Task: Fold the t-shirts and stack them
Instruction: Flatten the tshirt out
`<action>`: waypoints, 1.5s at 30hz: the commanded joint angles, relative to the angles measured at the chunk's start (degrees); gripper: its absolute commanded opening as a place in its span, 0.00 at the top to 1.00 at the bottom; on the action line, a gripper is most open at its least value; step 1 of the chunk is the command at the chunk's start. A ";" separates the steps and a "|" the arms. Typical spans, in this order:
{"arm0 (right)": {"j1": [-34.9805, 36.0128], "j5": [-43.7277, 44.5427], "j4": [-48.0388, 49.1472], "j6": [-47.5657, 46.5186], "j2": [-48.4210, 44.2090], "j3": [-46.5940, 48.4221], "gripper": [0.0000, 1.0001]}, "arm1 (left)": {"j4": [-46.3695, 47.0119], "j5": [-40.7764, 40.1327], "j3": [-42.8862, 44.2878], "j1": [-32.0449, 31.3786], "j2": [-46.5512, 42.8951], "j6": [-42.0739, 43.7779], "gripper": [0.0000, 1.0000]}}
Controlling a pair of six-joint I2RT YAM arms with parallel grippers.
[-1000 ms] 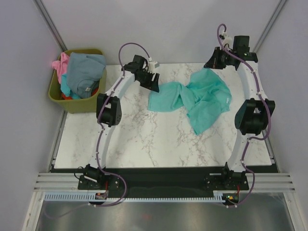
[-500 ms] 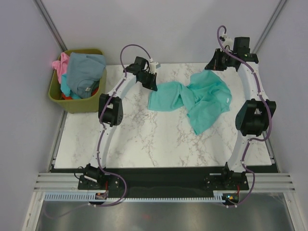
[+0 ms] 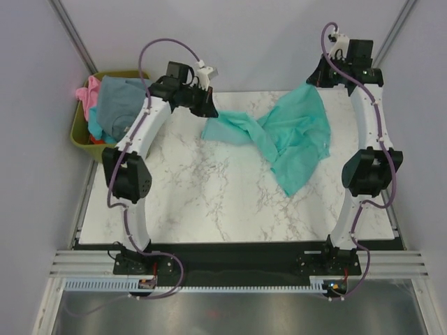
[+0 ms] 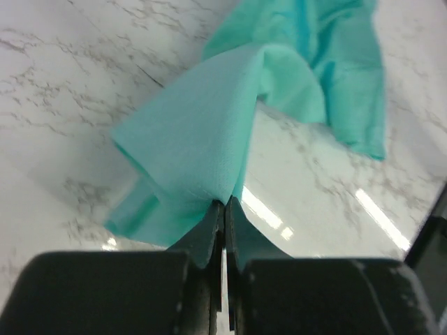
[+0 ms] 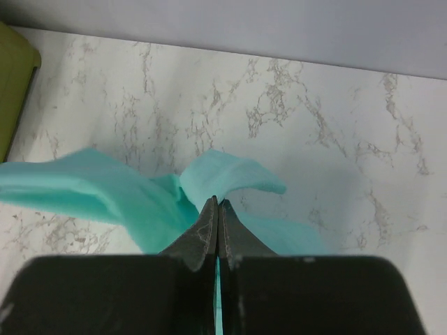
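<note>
A teal t-shirt (image 3: 286, 136) hangs twisted between both grippers above the marble table (image 3: 202, 195), its lower part trailing toward the right middle. My left gripper (image 3: 207, 112) is shut on the shirt's left end; in the left wrist view the cloth (image 4: 209, 132) bunches out of the pinched tips (image 4: 224, 204). My right gripper (image 3: 318, 80) at the far right is shut on the shirt's other end, with teal cloth (image 5: 223, 174) folding over its tips (image 5: 217, 202). Grey-blue (image 3: 122, 101) and pink (image 3: 87, 94) t-shirts lie heaped in the bin.
An olive-green bin (image 3: 78, 132) stands on the table's far-left corner, with teal and red-orange cloth showing under the grey-blue shirt. Grey walls close in the back and sides. Both arm bases sit at the near edge.
The left gripper closed on the shirt's left end and lifted it up and to the left. The right gripper rose with its end, and the shirt now stretches between them.
</note>
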 commanded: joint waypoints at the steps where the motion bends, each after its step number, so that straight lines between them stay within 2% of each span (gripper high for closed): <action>1: -0.30 1.35 1.26 -0.17 -1.01 1.31 1.00 | -4.98 7.11 -12.51 0.45 -20.04 3.47 0.98; 3: -0.30 0.83 1.43 -0.17 -2.67 -0.97 1.00 | -8.84 9.30 -21.63 0.53 -25.08 4.79 0.98; 4: -0.21 0.65 1.43 -0.17 -3.20 -1.68 1.00 | -13.65 10.01 -24.21 0.45 -28.50 5.40 0.98; 6: -0.21 0.56 1.43 -0.26 -4.17 -3.61 1.00 | -18.24 11.85 -30.08 0.53 -30.63 7.51 0.93; 7: -0.30 0.30 1.52 -0.35 -4.96 -4.05 1.00 | -22.53 11.86 -31.60 0.53 -31.51 8.48 0.75; 8: -0.21 0.21 1.34 -0.35 -5.23 -4.41 1.00 | -23.79 11.60 -32.75 0.45 -32.04 10.23 0.64; 11: -0.21 -0.31 1.43 -0.35 -5.23 -5.20 1.00 | -23.55 6.43 -33.29 0.53 -31.26 11.21 0.43; 12: 0.05 -0.40 1.34 -0.35 -4.88 -5.29 1.00 | -22.58 3.72 -31.63 0.53 -29.95 11.04 0.41; 14: 0.40 -0.49 1.43 -0.35 -4.62 -5.11 1.00 | -20.74 0.97 -27.08 0.71 -28.02 10.95 0.26; 17: 0.67 -0.14 1.52 -0.35 -4.00 -3.97 1.00 | -17.67 -4.89 -22.93 1.06 -24.58 10.69 0.25; 21: 0.76 0.56 1.78 -0.35 -2.86 -2.56 1.00 | -15.28 -9.84 -22.83 0.97 -18.27 11.73 0.28; 25: 0.84 0.21 1.78 0.18 -2.07 -2.74 1.00 | -13.26 -14.93 -23.18 0.97 -13.08 13.58 0.38; 26: 0.93 0.04 1.70 0.18 -1.89 -2.83 1.00 | -12.65 -19.03 -23.61 0.89 -12.45 13.58 0.40; 29: 1.02 -0.05 1.78 0.18 -1.54 -3.00 1.00 | -11.67 -24.41 -23.44 0.88 -10.69 16.04 0.47; 36: 1.11 -0.23 1.78 -0.17 -1.01 -3.18 1.00 | -11.93 -26.98 -22.39 -0.52 -11.04 18.94 0.50; 45: 1.11 0.04 1.69 -0.26 0.04 -2.92 1.00 | -12.73 -30.68 -26.69 -7.20 -10.78 22.55 0.50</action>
